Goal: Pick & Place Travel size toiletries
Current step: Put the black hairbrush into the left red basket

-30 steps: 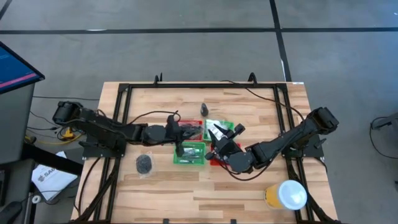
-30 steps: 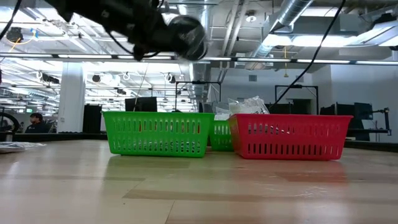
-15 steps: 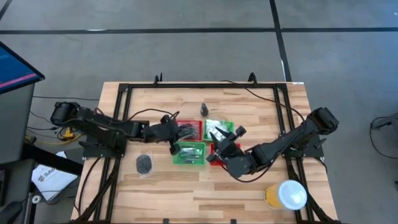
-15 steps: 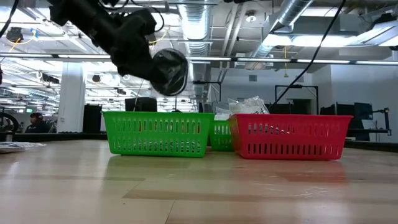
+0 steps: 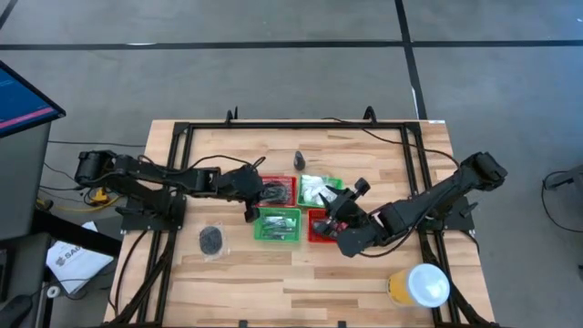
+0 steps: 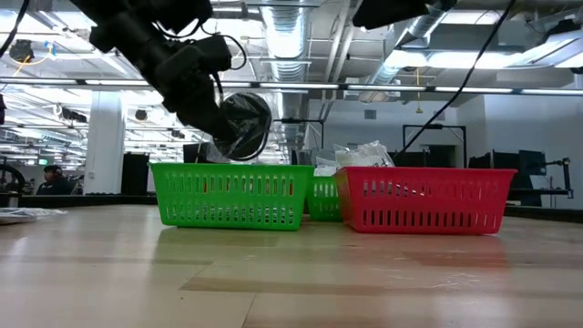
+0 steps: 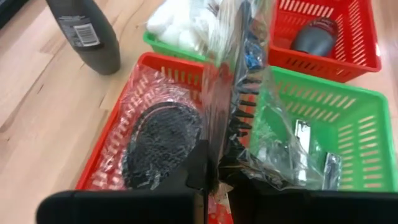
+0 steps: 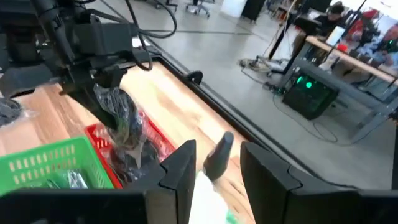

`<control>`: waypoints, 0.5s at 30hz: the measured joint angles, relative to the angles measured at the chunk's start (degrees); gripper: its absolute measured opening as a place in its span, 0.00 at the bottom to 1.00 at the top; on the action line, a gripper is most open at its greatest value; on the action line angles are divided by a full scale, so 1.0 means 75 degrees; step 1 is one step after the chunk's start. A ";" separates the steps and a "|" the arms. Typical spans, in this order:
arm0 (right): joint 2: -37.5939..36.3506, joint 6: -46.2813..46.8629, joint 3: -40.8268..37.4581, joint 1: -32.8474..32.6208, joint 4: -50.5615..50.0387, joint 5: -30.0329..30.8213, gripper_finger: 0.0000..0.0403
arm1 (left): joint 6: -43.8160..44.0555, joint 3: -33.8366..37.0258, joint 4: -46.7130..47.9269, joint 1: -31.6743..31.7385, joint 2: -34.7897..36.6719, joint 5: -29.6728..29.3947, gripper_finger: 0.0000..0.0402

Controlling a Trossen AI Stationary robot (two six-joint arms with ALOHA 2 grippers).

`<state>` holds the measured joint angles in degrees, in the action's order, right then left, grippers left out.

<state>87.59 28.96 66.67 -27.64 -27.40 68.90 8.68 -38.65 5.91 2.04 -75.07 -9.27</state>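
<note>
Left gripper [image 5: 248, 189] has swung back from the green basket [image 5: 278, 224] toward the red basket [image 5: 276, 190] at about 10 o'clock of the cluster, fingers pinched tight on a bagged black coil [image 7: 239, 124]. Looks like the drop spot just switched to red, where another coil [image 7: 163, 137] already sits. Right gripper [image 5: 351, 202] still hovers over the right side of the cluster, fingers spread, holding nothing.

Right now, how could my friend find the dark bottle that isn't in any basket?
Find the cluster of red and green mesh baskets mid-table. Past its far edge, the dark oblong mini bottle stands alone, upright on bare wood. Unlike every neighbour, it sits in no basket and wears a barcode label.
</note>
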 joint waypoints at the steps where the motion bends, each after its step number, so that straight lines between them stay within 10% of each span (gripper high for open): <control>1: -0.0060 0.0151 0.0000 0.0000 -0.0213 -0.0028 0.29 | -0.0011 0.0000 0.0011 0.0056 0.0000 0.0048 0.05; 15: -0.0773 0.2826 -0.0293 0.0146 -0.3364 -0.0240 0.29 | -0.0129 -0.0005 0.0194 0.0513 -0.0388 0.0691 0.05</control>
<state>81.79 50.15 64.48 -26.55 -52.63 67.10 7.71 -38.69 7.36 5.89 -77.97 -4.08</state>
